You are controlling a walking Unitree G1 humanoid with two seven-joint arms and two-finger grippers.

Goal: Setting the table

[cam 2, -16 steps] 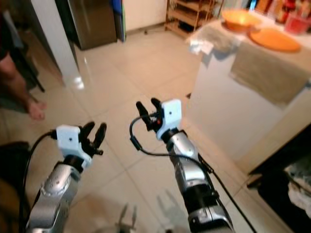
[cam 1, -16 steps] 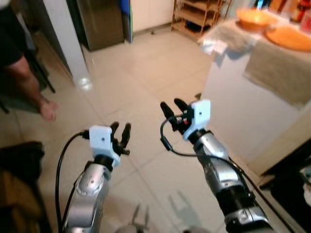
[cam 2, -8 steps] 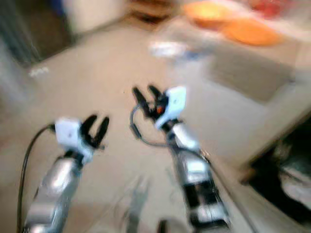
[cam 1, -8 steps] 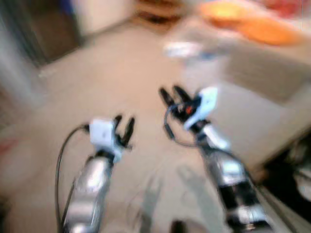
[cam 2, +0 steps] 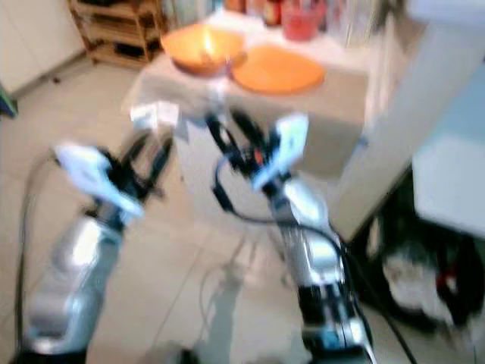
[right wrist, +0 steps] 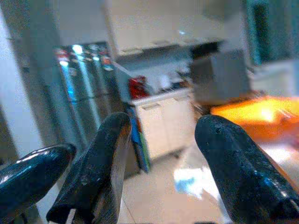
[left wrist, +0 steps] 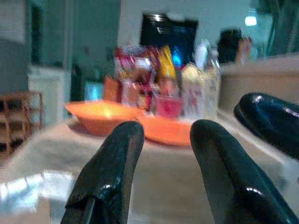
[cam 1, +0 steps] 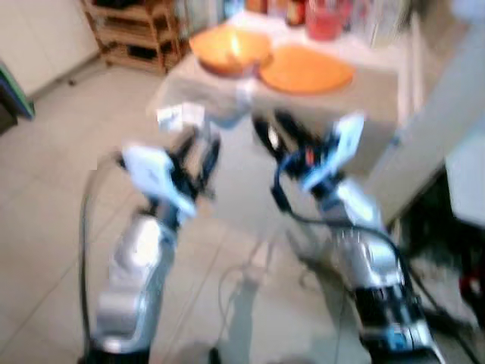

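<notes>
An orange bowl (cam 1: 229,49) and an orange plate (cam 1: 306,70) sit on a cloth-covered table (cam 1: 379,98) straight ahead; the eye views are blurred. My left gripper (cam 1: 198,152) is held up in front of the table's near corner, open and holding nothing. My right gripper (cam 1: 278,135) is raised beside it, just below the plate, also open and holding nothing. In the left wrist view the fingers (left wrist: 110,172) frame the bowl (left wrist: 99,114) and plate (left wrist: 167,130). The right wrist view has the fingers (right wrist: 105,163) apart, with an orange blur of the bowl (right wrist: 257,114).
Red containers and bottles (cam 1: 326,17) crowd the back of the table. A white paper (cam 1: 179,116) lies on its left corner. A wooden shelf (cam 1: 132,34) stands at the back left. A white cabinet (cam 1: 466,114) rises on the right, with dark clutter (cam 1: 447,250) on the floor below.
The camera has swung right, bringing the table with bowl and plate straight ahead and closer. Both arms stay raised with open fingers. The person's leg is out of view.
</notes>
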